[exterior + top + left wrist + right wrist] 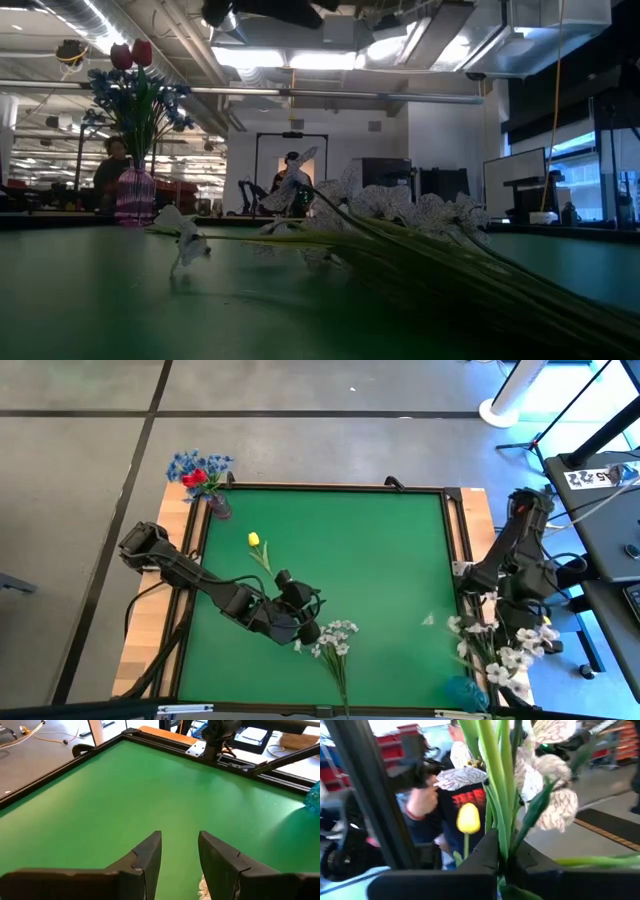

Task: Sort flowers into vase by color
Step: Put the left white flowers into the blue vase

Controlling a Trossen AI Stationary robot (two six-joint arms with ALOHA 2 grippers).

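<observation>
The left claw (pixel 303 632) hovers part open and empty over the green worktop (pixel 380 560), just beside a white spray (pixel 335 640). A yellow tulip (pixel 254 540) lies near. The right claw (pixel 502 857), off the worktop's right edge, is clamped on green-stalked white flowers (pixel 545 775); red and blue flowers (pixel 198 472) stand in the corner vase (pixel 220 507).

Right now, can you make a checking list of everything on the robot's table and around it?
Surface: green mat in a dark frame, on a wooden table.
Job's things: vase at a far corner holding red tulips and blue sprigs; yellow tulip and white spray lying on the mat.
Clutter: blue thing by the near edge, cannot tell what.
Grippers: left gripper open, well above the mat by the white spray; right gripper shut on green stems with white blossoms.
Cables: along both arms.
Surroundings: grey floor, a person beyond the table.
</observation>
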